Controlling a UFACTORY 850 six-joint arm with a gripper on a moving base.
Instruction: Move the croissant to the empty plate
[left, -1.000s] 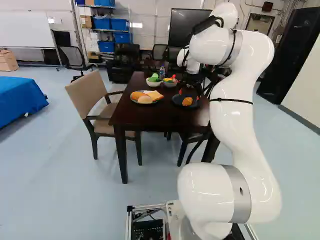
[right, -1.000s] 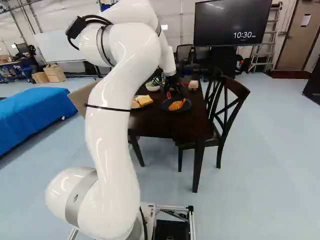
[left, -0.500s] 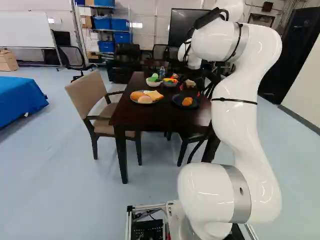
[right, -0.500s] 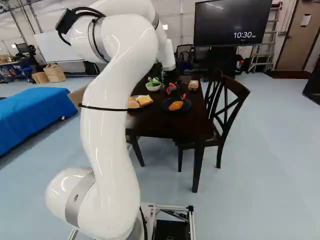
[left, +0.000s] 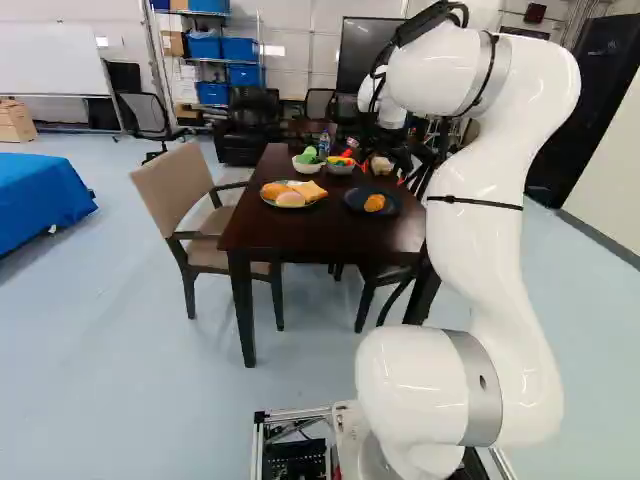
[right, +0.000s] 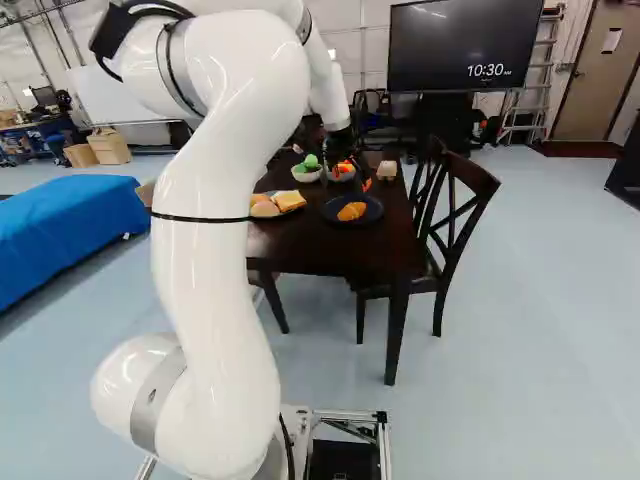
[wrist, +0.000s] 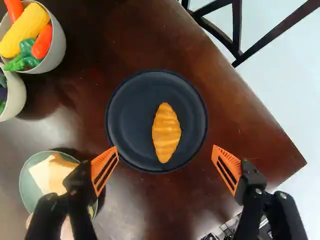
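In the right base view my gripper (right: 352, 177) hangs over the table's far part, beyond the dark plate. Seen from the wrist, the gripper (wrist: 165, 149) stands wide open with nothing held, its orange pads (wrist: 104, 170) well apart. The orange-brown croissant (wrist: 166, 132) lies on the round dark plate (wrist: 130, 120), below and ahead of the fingers, touched by neither. The other plate, pale green (wrist: 25, 182), bears bread pieces and is partly hidden by one finger. Both plates in view carry food.
Two bowls, one with toy vegetables (wrist: 59, 47), stand near the plates on the dark wooden table (left: 290, 240). A pale block-like item (right: 387, 170) sits at its far side. Chairs flank the table, one tan (left: 165, 190), one dark (right: 470, 190).
My arm has drawn its gripper up and back from around the dark plate, which shows more freely. Croissant and plates have stayed in place, as has the base.
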